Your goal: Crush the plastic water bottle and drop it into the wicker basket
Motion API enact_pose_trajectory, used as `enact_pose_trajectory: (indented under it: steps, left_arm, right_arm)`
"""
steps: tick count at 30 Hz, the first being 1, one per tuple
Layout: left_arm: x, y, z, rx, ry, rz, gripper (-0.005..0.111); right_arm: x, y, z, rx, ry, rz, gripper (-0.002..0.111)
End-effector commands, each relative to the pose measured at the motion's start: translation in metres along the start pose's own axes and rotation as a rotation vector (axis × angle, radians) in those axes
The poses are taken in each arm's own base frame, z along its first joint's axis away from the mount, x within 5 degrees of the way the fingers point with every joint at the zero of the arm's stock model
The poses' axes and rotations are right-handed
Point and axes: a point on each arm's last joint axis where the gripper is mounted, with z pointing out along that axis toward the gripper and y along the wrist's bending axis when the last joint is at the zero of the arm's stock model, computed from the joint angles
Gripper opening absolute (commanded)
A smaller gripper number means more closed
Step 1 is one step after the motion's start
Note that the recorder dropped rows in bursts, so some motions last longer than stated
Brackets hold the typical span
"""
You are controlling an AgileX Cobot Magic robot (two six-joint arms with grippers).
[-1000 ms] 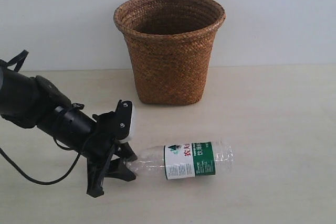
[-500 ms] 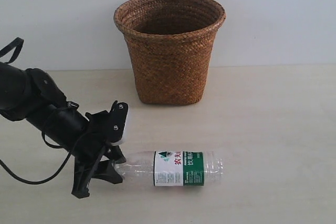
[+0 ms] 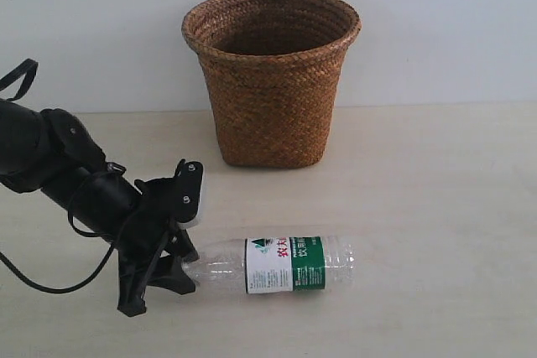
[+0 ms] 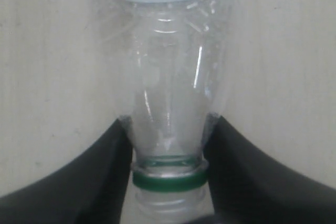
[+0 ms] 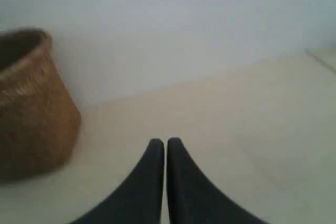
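Note:
The plastic water bottle (image 3: pixel 285 264) lies on its side on the pale table in front of the wicker basket (image 3: pixel 270 81), its neck pointing left. My left gripper (image 3: pixel 189 266) is shut on that neck. In the left wrist view the black fingers (image 4: pixel 105 171) press both sides of the clear bottle (image 4: pixel 168 77) just above its green ring; a cap does not show. The basket stands upright at the back, apart from the bottle. My right gripper (image 5: pixel 165 141) is shut on nothing, above bare table, with the basket (image 5: pixel 31 108) off to one side.
A white wall runs behind the table. The left arm's black cable (image 3: pixel 50 282) loops over the table at the left. Bare tabletop (image 3: pixel 436 207) stretches to the right of the bottle and basket.
My left gripper has slid left along the table, dragging the bottle by its neck. Over the last half second they have barely moved. The basket has stayed put.

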Motion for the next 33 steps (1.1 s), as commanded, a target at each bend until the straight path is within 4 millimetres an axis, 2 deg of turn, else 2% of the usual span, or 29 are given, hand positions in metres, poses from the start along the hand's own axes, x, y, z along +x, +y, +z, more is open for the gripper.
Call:
enact_pose_trajectory:
  steps: [1, 2, 4, 5, 7, 10, 12, 16, 21, 28, 33]
  left_arm:
    - [-0.001, -0.002, -0.001, 0.005, 0.004, 0.003, 0.004]
    - [-0.001, -0.002, -0.001, 0.005, 0.004, 0.003, 0.004]
    - [-0.001, -0.001, -0.001, -0.008, 0.007, 0.003, 0.004]
    - [-0.001, -0.001, -0.001, -0.012, 0.008, 0.003, 0.004]
    - [-0.001, -0.001, -0.001, -0.013, 0.008, 0.003, 0.004]
    - [-0.001, 0.0, -0.001, -0.017, 0.009, 0.003, 0.004]
    - [-0.001, 0.0, -0.001, -0.017, 0.009, 0.003, 0.004]
    - [-0.001, 0.0, -0.001, -0.017, 0.009, 0.003, 0.004]
    - [-0.001, 0.0, -0.001, -0.017, 0.009, 0.003, 0.004]
    - [-0.001, 0.0, -0.001, -0.018, 0.006, -0.001, 0.004]
    - [-0.001, 0.0, -0.001, -0.022, 0.006, -0.003, 0.004]
  right_arm:
    - [-0.023, 0.02, 0.039, -0.04, 0.503, -0.387, 0.0]
    - [-0.033, 0.032, 0.046, -0.091, 0.564, -0.41, 0.0]
    - [-0.047, 0.055, 0.053, -0.196, 0.664, -0.294, 0.0]
    - [-0.048, 0.062, 0.056, -0.246, 0.718, -0.275, 0.0]
    - [-0.042, 0.078, 0.06, -0.403, 0.844, -0.299, 0.0]
    - [-0.023, 0.105, 0.07, -0.672, 1.015, -0.289, 0.0]
    - [-0.015, 0.116, 0.073, -0.712, 1.068, -0.323, 0.0]
    - [0.007, 0.147, 0.093, -0.647, 1.158, -0.467, 0.0]
    - [0.018, 0.182, 0.121, -0.558, 1.122, -0.564, 0.0]
    - [0.051, 0.198, 0.167, -0.463, 1.226, -0.56, 0.0]
    - [0.082, 0.198, 0.191, -0.423, 1.238, -0.53, 0.0]
